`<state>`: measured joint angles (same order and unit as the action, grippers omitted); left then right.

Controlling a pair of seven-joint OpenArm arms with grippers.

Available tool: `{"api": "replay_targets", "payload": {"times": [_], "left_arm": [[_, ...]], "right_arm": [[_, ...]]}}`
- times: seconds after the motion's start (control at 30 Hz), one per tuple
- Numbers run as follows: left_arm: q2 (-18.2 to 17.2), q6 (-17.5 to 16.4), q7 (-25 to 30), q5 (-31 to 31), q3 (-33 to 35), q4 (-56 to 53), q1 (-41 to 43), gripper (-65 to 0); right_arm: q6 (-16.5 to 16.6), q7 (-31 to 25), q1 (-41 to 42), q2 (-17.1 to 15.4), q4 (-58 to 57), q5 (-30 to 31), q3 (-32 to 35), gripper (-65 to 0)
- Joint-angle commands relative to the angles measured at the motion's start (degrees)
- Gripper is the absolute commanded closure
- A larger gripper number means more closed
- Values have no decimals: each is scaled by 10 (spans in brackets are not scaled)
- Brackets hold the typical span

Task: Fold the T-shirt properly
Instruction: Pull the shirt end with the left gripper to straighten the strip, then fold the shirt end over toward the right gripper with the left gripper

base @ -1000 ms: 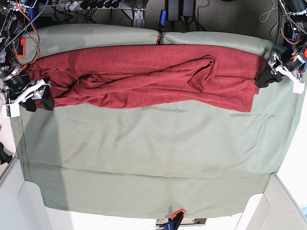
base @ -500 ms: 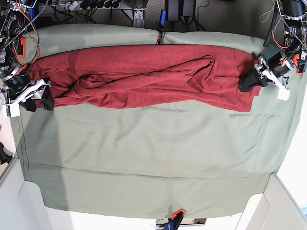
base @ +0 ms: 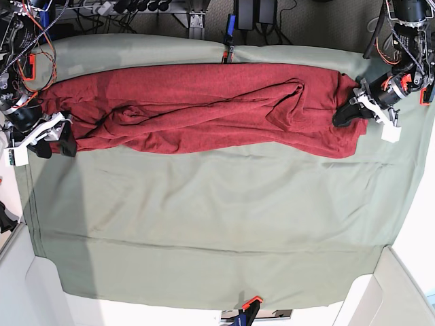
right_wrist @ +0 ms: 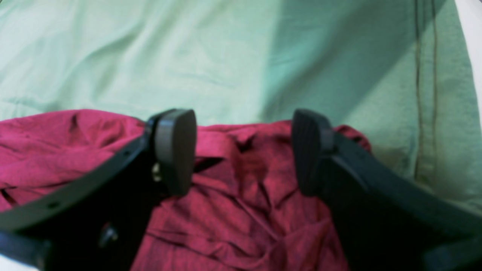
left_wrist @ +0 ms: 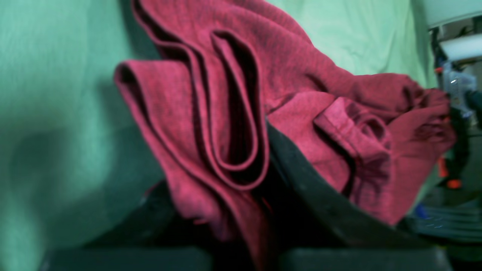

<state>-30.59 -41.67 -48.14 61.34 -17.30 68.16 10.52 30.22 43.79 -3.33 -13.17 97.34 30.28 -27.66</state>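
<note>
The maroon T-shirt lies stretched in a crumpled band across the far part of the sage-green cloth. My left gripper is at the shirt's right end. In the left wrist view the left gripper is shut on bunched folds of the shirt between its black fingers. My right gripper is at the shirt's left end. In the right wrist view the right gripper is open, its pads held just above the shirt's edge.
The green cloth covers the whole table, with a seam near its left edge. Orange clamps hold it at the near edge and far edge. Cables and equipment lie behind the table. White surfaces border the near corners.
My left gripper has moved inward along the table onto the shirt's right end and closed on it, bunching that edge. The right arm has not moved.
</note>
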Motion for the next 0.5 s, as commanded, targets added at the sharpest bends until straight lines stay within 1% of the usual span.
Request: {"api": "replay_targets", "payload": {"times": [0.0,0.13,0.23,0.3,0.4,0.47], "left_arm": [[-8,17,-7,-41,-14,10,-1,0],[-9,17,8,-92,-78,28,-10,0],[-11,17,9,-156,-105,28,-29,0],[-21,17,31,-185,-109,28,-37,0],[-37,17,82,-236,-109,28,-46,0],[-47,17,100,-275,-109,28,-55,0]], "right_arm": [[0,-13,6,-8,9,12,-2,-396],[0,-13,6,-8,9,12,-2,-396],[0,-13,6,-8,9,12,-2,-396],[0,-14,6,-8,9,13,-2,-396],[0,-13,6,-8,9,12,-2,-396],[0,-13,6,-8,9,12,-2,-396]]}}
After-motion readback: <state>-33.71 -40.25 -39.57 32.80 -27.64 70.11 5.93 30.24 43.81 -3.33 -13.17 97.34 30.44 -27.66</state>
